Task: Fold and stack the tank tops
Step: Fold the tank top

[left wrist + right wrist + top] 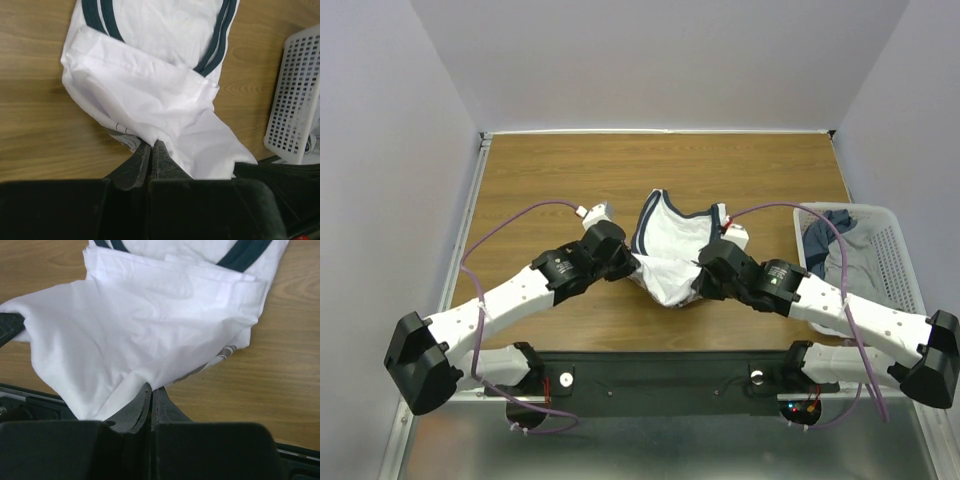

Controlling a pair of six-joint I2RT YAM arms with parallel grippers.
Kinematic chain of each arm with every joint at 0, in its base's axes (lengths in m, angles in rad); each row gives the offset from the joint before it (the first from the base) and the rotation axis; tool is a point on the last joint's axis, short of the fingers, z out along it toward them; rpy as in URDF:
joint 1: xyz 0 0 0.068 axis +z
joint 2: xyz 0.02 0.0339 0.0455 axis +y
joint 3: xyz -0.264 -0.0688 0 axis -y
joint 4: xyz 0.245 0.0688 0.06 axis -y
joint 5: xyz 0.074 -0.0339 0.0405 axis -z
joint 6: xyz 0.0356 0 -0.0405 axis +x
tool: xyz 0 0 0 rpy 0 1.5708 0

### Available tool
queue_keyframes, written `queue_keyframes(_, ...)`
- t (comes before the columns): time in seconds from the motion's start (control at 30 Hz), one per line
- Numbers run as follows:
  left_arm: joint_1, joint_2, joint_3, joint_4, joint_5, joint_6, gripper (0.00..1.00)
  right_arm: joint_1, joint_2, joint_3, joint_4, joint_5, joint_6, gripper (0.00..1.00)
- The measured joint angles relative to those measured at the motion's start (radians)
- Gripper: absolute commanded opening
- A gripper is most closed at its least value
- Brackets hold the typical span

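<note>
A white tank top with navy-edged neck and armholes lies crumpled at the middle of the wooden table, its lower part lifted and bunched toward the arms. My left gripper is shut on the cloth's lower left edge. In the left wrist view the left gripper pinches the white tank top at the fingertips. My right gripper is shut on the lower right edge. The right wrist view has the right gripper closed with the white tank top draping over it. A bit of printed front peeks out underneath.
A white plastic mesh basket stands at the table's right edge, with grey and dark blue tank tops inside it. The same basket appears at the right of the left wrist view. Bare wood lies behind and to the left of the white top.
</note>
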Motion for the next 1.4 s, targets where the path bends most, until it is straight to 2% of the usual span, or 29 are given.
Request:
queue_keyframes(0.43,0.156,0.175,0.169,0.152,0.051,0.072,0.00,-0.166,0.083,0.153,0.009,0.034,-0.162,0.00)
queue_keyframes(0.83,0.228,0.397,0.375,0.265,0.090,0.092,0.00,-0.397,0.180,0.196,0.126,-0.102,-0.278,0.00)
queue_keyframes(1.2,0.318,0.792,0.611,0.438,0.201,0.111,0.00,-0.674,0.358,0.202,0.298,-0.291,-0.345,0.00)
queue_keyframes(1.4,0.349,1.080,0.833,0.586,0.299,0.113,0.00,-0.816,0.578,0.206,0.460,-0.369,-0.351,0.00)
